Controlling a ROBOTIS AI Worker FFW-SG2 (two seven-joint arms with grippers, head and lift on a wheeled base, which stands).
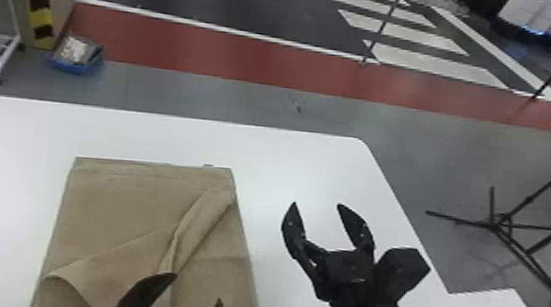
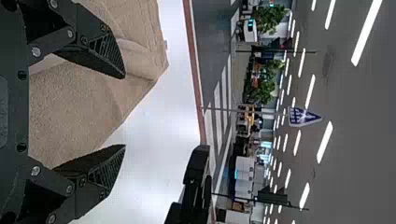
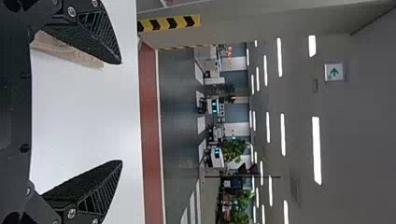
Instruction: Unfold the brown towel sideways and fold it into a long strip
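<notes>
The brown towel [image 1: 108, 207] looks soft, limp and light, a cloth that will give under any pinch and is hardly likely to break or slide out of one. From the left, the loose flap [image 1: 122, 263] lying slantwise over it would probably come up easily by its free edge. Farther right, the raised fold [image 1: 202, 220] stands proud enough to offer a better hold, though more than one layer might be caught there. The plain right edge lies flatter and would need a lower, careful pinch.

The towel lies flat on the desk [image 1: 307, 158], its flap and fold uneven. The left hand [image 1: 197, 287] is above its near part, fingers wide apart with nothing between them; whether they touch the cloth I cannot tell. The right hand [image 1: 317, 204] is to the right of the towel, apart from it, also spread wide and empty.
</notes>
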